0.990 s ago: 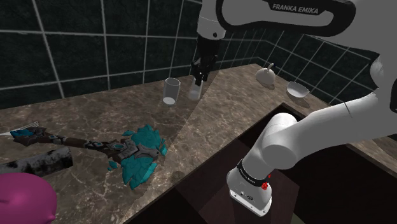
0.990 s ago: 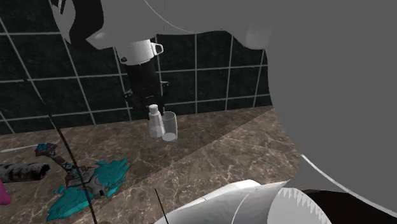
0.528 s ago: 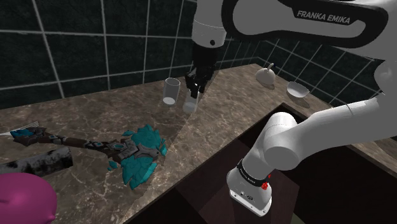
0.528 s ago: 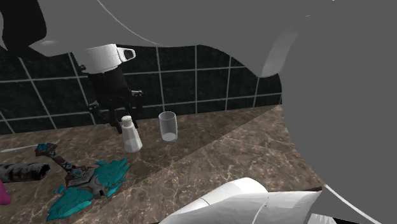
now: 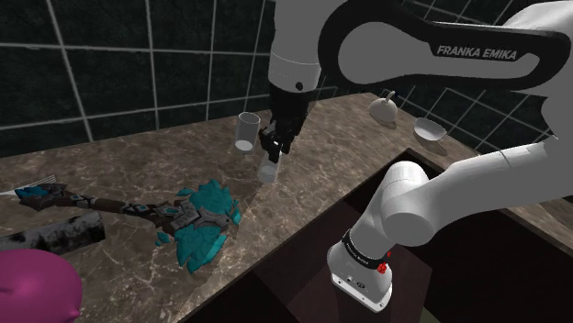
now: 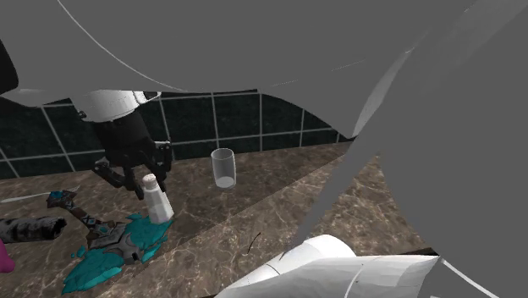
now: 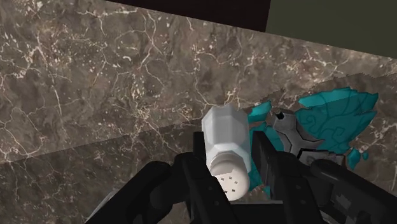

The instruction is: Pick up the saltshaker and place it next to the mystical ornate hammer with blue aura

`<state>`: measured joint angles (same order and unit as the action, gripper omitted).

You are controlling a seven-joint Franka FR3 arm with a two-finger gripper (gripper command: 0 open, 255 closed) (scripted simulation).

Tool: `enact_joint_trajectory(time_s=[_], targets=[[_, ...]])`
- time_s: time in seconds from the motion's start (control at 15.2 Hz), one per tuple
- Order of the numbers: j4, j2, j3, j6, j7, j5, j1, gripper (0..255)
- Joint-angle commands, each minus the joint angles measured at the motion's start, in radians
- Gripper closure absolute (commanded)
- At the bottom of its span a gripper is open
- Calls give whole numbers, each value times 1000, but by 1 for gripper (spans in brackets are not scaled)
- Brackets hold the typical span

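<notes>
The white saltshaker (image 5: 268,169) hangs above the marble counter, clasped near its cap by my black gripper (image 5: 274,149). From the second exterior view the saltshaker (image 6: 157,201) tilts under the gripper (image 6: 145,179), close above the teal blade of the ornate hammer (image 6: 114,247). The hammer (image 5: 202,225) lies flat, its dark handle running toward the shoulder view's left. In the wrist view the saltshaker (image 7: 227,153) sits between my fingers (image 7: 201,184), holed cap toward the camera, with the hammer's teal head (image 7: 327,124) just beyond it.
A clear drinking glass (image 5: 247,131) stands upright behind the gripper near the tiled wall. A white teapot (image 5: 384,108) and bowl (image 5: 430,131) rest at the counter's far right. A magenta object (image 5: 35,289) sits at the near left. The counter's front edge (image 5: 303,220) drops to a dark recess.
My gripper has carried the saltshaker away from the glass toward the hammer's teal head and lowered it closer to the counter. The glass and the hammer have stayed put.
</notes>
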<state>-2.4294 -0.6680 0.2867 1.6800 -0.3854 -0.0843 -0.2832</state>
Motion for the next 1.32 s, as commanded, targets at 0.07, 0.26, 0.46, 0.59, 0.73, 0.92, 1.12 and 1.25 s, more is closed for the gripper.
enact_joint_trajectory(time_s=[0.07, 0.26, 0.46, 0.59, 0.73, 0.92, 1.12, 1.25], targets=[[-39, 0, 4, 39, -2, -4, -2, 255], [-77, 3, 10, 80, -4, -8, -4, 255], [-113, 9, 16, 122, -7, -12, -6, 255], [-136, 15, 21, 151, -9, -14, -7, 255], [-159, 21, 25, 180, -11, -17, -7, 255], [-191, 34, 32, 225, -14, -20, -8, 255], [-222, 49, 40, 270, -18, -24, -9, 255], [-242, 61, 45, 302, -21, -26, -9, 255]])
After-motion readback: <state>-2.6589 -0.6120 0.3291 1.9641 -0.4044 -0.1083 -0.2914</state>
